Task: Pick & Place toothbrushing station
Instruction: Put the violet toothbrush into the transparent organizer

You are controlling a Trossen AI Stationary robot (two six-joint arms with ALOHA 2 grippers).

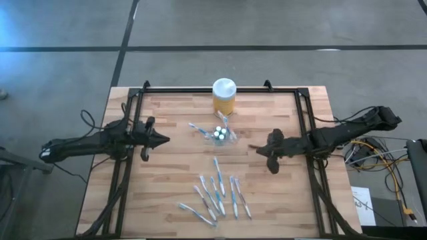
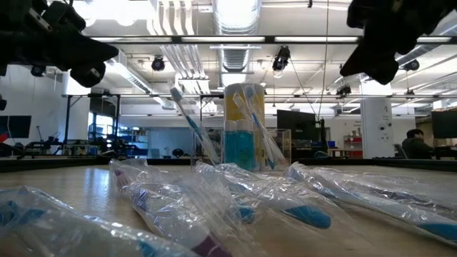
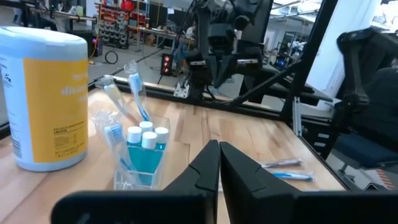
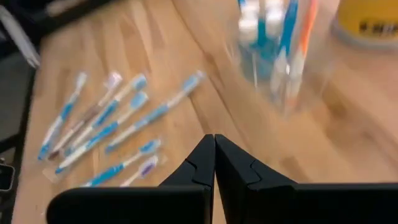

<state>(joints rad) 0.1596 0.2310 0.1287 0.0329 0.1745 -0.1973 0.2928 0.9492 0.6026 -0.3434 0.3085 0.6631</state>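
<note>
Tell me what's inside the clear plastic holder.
The clear holder contains four white-capped pieces above blue, plus wrapped toothbrushes standing tilted. The exact count of brushes and the holder's bottom cannot be made out through the wrapping.

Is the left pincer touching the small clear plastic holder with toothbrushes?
Apart. The high view shows bare wood between the left pincer, its fingers shut and empty, and the small clear plastic holder; the left wrist view shows the same gap.

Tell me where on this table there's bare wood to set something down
Free patches: the wood between the left gripper and the clear holder, and the near corners on either side of the loose toothbrushes. Crowded: the near middle with those brushes, and the far middle, where the yellow jar stands behind the holder.
</note>
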